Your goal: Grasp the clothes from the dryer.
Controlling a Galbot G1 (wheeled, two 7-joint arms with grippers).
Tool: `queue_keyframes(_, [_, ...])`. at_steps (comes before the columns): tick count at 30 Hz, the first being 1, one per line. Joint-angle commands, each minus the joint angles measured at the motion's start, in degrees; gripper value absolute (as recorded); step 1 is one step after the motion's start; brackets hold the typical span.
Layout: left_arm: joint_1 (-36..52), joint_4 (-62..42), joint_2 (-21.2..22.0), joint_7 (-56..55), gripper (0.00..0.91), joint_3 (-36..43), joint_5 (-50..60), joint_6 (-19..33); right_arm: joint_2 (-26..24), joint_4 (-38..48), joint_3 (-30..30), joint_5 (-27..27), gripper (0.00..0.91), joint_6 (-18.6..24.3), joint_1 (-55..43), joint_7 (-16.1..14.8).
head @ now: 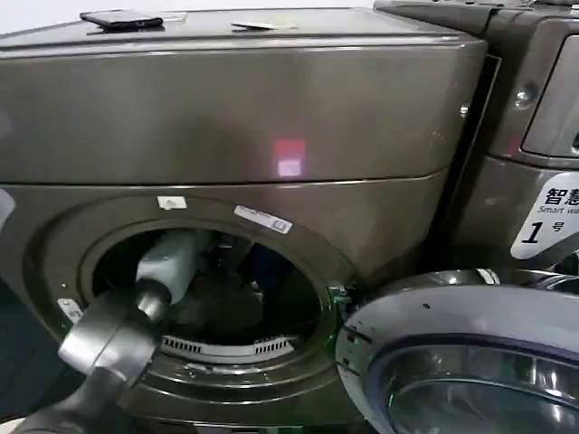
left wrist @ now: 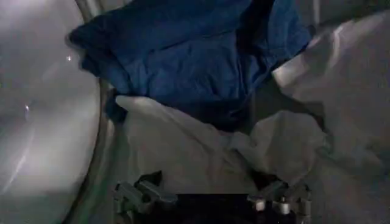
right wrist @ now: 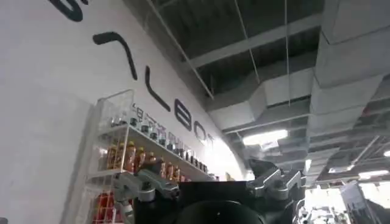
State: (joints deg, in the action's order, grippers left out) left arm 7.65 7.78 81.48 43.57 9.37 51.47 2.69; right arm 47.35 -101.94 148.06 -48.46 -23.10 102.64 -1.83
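Inside the dryer (head: 271,117), the left claw (left wrist: 212,198) hangs released over soft, light clothes (left wrist: 183,146); pinch a raised white fold.

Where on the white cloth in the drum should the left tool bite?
Take the raised white fold just ahead of the left tool, coming straight in through the dryer opening. That ridge stands above the flatter fabric, so open fingers could likely close around it. The navy garment lies farther back.

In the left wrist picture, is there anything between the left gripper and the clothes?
Nothing: in the left wrist view, the left gripper is open, directly over the white fabric of the clothes.
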Motion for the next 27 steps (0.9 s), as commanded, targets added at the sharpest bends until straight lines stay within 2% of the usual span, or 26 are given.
queue_keyframes(1, [-0.44, -0.62, -0.27, 1.74, 0.182, 0.12, -0.62, -0.89, -0.02, -0.24, -0.58, 0.38, 0.907, 0.1, -0.42, -0.05])
queue_keyframes(3, [-0.27, -0.63, -0.27, 2.41, 0.114, 0.15, -0.55, -0.53, -0.04, -0.26, -0.73, 0.44, 0.907, 0.12, -0.55, -0.03])
queue_keyframes(4, [-0.15, -0.72, -0.23, 2.77, 0.046, 0.16, -0.57, -0.21, -0.06, -0.18, -0.74, 0.49, 0.907, 0.12, -0.57, -0.03])
queue_keyframes(6, [0.01, -0.75, -0.13, 2.97, 0.0, 0.13, -0.74, -0.04, -0.1, 0.06, -0.67, 0.56, 0.907, 0.2, -0.56, -0.02])
queue_keyframes(18, [-0.01, -0.05, -0.16, 3.0, 0.0, -1.15, -3.53, 1.79, 0.14, 0.25, -1.09, 0.93, 0.907, 0.31, -0.75, 0.07])
queue_keyframes(22, [-0.63, 1.68, -0.48, 1.87, 0.0, -4.02, -7.74, 1.54, 0.14, 0.1, -1.36, 1.06, 0.907, 0.34, -0.84, 0.08])
queue_keyframes(27, [-3.83, 9.22, -1.6, -2.92, 0.0, -9.32, -19.23, -0.94, 0.05, -0.06, -1.87, 1.12, 0.907, 0.35, -1.08, 0.16])
